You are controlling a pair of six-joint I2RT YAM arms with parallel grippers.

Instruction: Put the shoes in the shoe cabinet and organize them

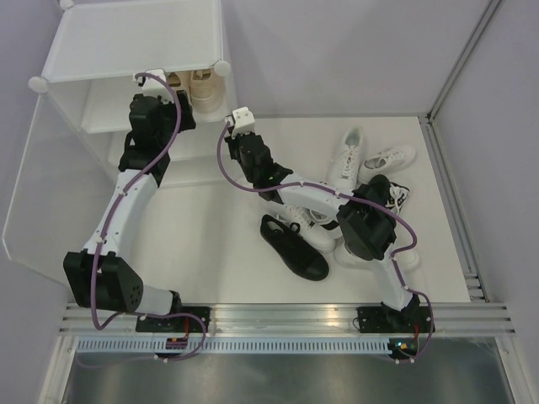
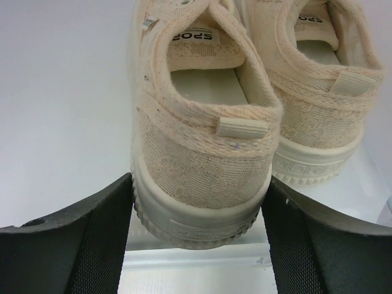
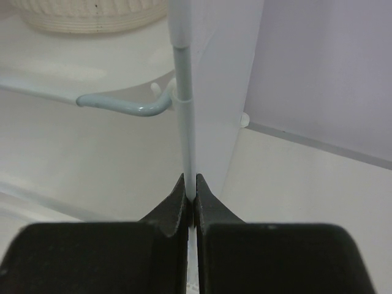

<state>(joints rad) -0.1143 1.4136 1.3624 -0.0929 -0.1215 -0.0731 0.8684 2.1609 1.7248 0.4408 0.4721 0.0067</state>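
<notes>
The white shoe cabinet stands at the back left. A beige pair sits on a shelf inside it. My left gripper reaches into the cabinet; its fingers press both sides of the heel of the left beige shoe, which rests on the shelf beside its mate. My right gripper is shut on a thin pale frame rod at the cabinet's front right edge.
The frosted door hangs open to the left. On the floor right of the cabinet lie white sneakers, a black sneaker, a black-and-white one and more white ones under my right arm.
</notes>
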